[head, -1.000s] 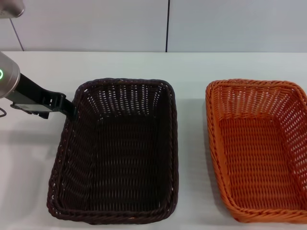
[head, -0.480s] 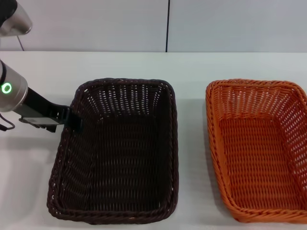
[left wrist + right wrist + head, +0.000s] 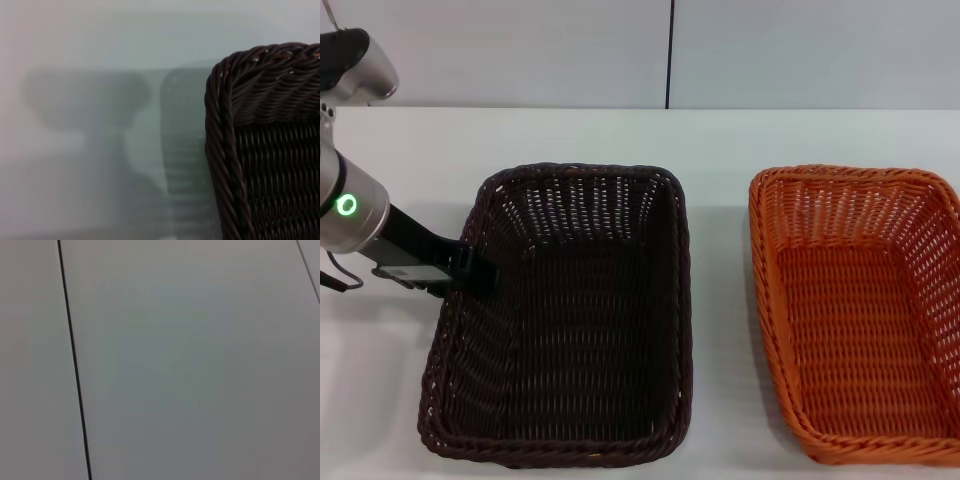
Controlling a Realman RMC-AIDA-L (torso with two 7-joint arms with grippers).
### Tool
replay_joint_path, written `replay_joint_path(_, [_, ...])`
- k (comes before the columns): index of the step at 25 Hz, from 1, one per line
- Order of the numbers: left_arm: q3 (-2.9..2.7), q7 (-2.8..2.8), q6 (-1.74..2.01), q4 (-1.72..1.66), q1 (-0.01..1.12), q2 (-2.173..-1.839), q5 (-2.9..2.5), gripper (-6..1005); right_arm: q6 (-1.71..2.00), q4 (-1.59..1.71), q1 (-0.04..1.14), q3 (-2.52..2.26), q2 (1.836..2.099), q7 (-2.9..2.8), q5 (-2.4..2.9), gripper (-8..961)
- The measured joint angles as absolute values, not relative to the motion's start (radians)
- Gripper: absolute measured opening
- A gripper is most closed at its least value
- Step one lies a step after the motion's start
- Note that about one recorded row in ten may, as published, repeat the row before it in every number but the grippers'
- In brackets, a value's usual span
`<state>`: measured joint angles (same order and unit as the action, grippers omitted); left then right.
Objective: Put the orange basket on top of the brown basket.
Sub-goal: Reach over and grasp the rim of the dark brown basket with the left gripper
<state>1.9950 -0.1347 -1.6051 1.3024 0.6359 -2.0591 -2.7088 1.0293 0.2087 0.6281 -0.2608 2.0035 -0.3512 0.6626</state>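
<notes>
Left pincer point(image 3: 478, 272) sits at the left long rim of the brown basket point(image 3: 570, 320), roughly at the wall's upper part toward the far end, with its dark tip overlapping the braided edge. Whether its fingers are spread, closed, or pinching the rim cannot be told from the head view, and the left wrist view shows only a corner of the brown basket point(image 3: 265, 140) and shadow on the worktop point(image 3: 100, 150), no fingers.

Orange basket point(image 3: 860, 310) rests on the worktop point(image 3: 720, 140) at the robot's right, well apart from the left pincer, with the whole brown basket lying between them. Both baskets are upright, side by side with a bare strip between, and their long axes run away from the robot, nearly parallel.

Right pincer is nowhere in the head view; its wrist camera shows only a plain pale panel with a dark seam. Judging by layout, the orange basket lies on the right arm's side, so the left arm would have to reach across the brown basket to get it.
</notes>
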Motion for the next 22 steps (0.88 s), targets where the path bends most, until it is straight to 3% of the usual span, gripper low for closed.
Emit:
replay_joint_path(9, [2.004, -0.148, -1.576, 1.254, 0.632, -2.055, -2.693, 653, 1.029, 0.212, 0.634, -0.261, 2.001, -0.351, 0.663, 500])
replay_joint_path(14, [2.008, -0.155, -1.573, 1.249, 0.634, -2.053, -2.694, 445, 1.018, 0.214, 0.634, -0.262, 1.998, -0.351, 0.663, 499])
replay_joint_path(17, [2.008, -0.158, -1.575, 1.258, 0.638, -2.052, -2.693, 216, 1.013, 0.214, 0.634, -0.262, 1.995, -0.35, 0.663, 499])
replay_joint_path(22, [2.041, -0.182, -1.587, 1.303, 0.642, -2.051, -2.692, 185, 1.008, 0.211, 0.634, -0.262, 1.994, -0.35, 0.663, 498])
